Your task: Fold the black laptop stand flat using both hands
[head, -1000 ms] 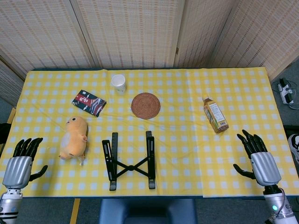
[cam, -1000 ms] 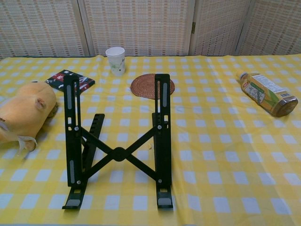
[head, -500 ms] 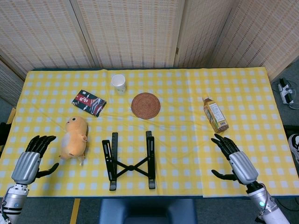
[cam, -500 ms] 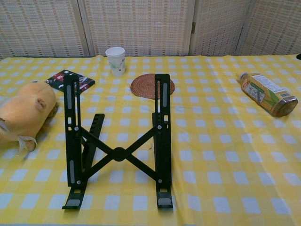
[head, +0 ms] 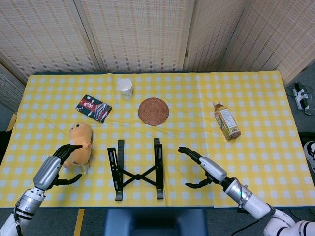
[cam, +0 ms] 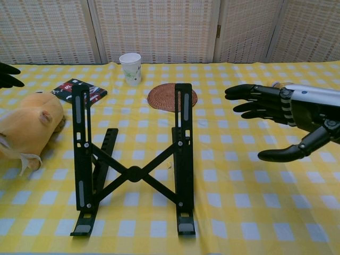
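In the head view, the black laptop stand (head: 137,168) sits low in the frame's centre, its two rails running from the near table edge toward the top of the picture. The right hand (head: 203,168), empty with fingers spread wide, hovers just right of the stand, apart from it. The left hand (head: 57,163), also empty and spread, hangs lower left over the plush toy (head: 78,144), farther from the stand.

In the chest view, the stand stands propped open at centre-left; the right hand enters from the right edge, clear of the right rail. Only dark fingertips of the left hand show at the upper left edge.
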`<state>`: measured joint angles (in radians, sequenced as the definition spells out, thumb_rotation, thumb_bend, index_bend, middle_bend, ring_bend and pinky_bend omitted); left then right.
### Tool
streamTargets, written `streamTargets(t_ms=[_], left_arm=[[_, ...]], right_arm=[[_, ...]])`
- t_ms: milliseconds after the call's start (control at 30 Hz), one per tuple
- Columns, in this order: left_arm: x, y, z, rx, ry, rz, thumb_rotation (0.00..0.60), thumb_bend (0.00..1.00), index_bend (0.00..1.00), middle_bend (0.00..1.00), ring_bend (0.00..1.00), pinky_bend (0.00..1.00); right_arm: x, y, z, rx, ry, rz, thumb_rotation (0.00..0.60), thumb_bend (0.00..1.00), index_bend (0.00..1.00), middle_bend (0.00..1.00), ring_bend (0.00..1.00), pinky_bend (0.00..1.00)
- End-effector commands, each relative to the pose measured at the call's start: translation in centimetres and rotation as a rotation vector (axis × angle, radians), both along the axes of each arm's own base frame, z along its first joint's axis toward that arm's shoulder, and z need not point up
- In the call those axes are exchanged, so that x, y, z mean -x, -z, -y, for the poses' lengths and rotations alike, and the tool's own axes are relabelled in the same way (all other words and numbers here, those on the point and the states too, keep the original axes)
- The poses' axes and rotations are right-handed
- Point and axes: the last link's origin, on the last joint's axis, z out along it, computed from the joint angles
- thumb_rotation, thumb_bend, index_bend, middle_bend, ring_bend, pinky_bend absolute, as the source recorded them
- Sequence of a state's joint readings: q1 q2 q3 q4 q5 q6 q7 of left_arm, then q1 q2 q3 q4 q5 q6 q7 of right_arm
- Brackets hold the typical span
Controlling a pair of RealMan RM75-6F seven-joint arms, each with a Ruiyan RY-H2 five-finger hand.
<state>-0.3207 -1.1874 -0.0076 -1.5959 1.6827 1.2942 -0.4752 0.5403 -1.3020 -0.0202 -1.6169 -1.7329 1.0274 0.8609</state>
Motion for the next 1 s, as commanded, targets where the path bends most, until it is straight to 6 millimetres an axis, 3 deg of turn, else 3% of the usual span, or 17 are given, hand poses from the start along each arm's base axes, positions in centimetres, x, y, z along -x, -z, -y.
streamTargets(t_ms=[33, 333, 700, 1000], left_arm=[[-1.3, 1.4, -0.5, 0.096, 0.029, 0.038, 0.6, 0.31, 0.12, 0.21, 0.16, 0.14], [-2.3, 2.3, -1.4, 0.169, 0.017, 0.089, 0.6, 0.31, 0.07, 0.2, 0.14, 0.15], [-2.5, 3.3, -2.6, 0.257, -0.034, 0.183, 0.6, 0.3, 0.06, 0.2, 0.14, 0.15], [-2.1, 3.6, -2.6, 0.286, -0.026, 0.184, 0.6, 0.29, 0.06, 0.2, 0.14, 0.15]], right_arm=[[-0.3, 1.0, 0.3, -0.02, 0.001, 0.011, 0.6, 0.26, 0.0, 0.0, 0.06, 0.01], [-0.7, 2.3, 1.9, -0.021, 0.045, 0.045, 0.6, 0.26, 0.0, 0.0, 0.05, 0.0], [-4.0, 5.5, 4.8, -0.151, 0.062, 0.195, 0.6, 0.26, 0.0, 0.02, 0.08, 0.0], [-4.2, 5.9, 4.1, -0.198, -0.011, 0.303, 0.6, 0.26, 0.0, 0.14, 0.17, 0.0]])
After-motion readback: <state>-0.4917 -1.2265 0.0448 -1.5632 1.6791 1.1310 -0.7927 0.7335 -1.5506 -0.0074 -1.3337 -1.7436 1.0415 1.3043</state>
